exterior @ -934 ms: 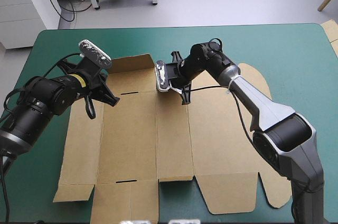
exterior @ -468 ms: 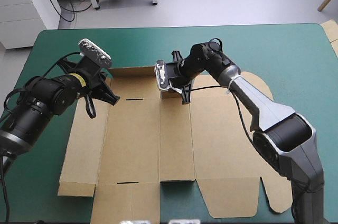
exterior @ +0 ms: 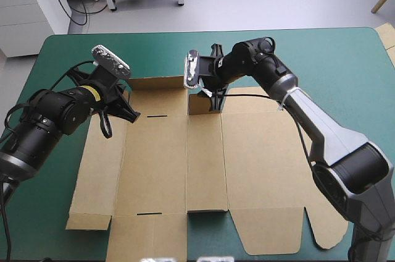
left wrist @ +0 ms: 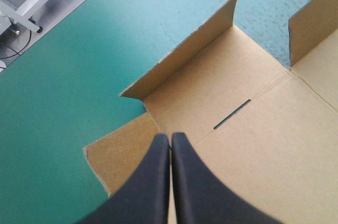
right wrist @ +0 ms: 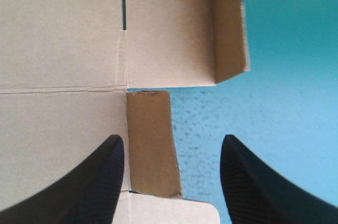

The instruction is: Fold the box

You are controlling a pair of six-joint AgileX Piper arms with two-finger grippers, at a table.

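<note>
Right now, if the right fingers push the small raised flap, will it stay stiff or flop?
Probably stiff: the small flap stands upright, like the long flap. It would likely hinge at its crease. The box is thin sheet, so it may slide.

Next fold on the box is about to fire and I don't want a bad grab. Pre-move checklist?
1. Right gripper open: ok.
2. Small flap below its fingers: ok, not gripped.
3. Left gripper shut: ok, tip over the box near a slot.
4. Left gripper touching the board: no.
5. Far flap raised: ok.
6. Near flaps raised: not ok, flat on the table.
</note>
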